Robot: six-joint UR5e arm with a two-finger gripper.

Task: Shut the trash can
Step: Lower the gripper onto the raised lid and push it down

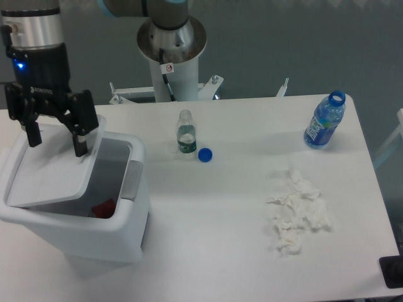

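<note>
Trash can: the large white boxy plastic trash can (94, 233) with rounded corners stands at the left edge of the white table (239, 245), towards the front-left corner.
Lid: the flat white hinged lid (47, 176) slopes down over the opening, hinge side on the left, free edge not yet down on the right rim; a dark gap remains there.
Latch: the grey push-latch strip (131, 180) sits on the right rim, uncovered by the lid.
Inside: something red (104, 208) shows through the gap.
Gripper: the black two-finger gripper (53, 141) hangs over the lid's back part, fingers spread wide and holding nothing; whether a fingertip touches the lid I cannot tell.
Step in hand: pushing the lid down, judged well over half done.
Doing it well: press nearer the free edge than the hinge, straight down, until the lid meets the latch strip; a sideways shove could slide the light can along the table.
Count, bottles: two, a small clear plastic bottle (186, 134) without cap near the back edge's middle, and a blue-tinted plastic bottle (325, 123) at the back-right corner.
Count, caps: one loose blue cap (204, 154) just beside the clear bottle.
Count, tissues: one heap of crumpled white tissue (296, 214) near the right edge; single pieces cannot be counted.
</note>
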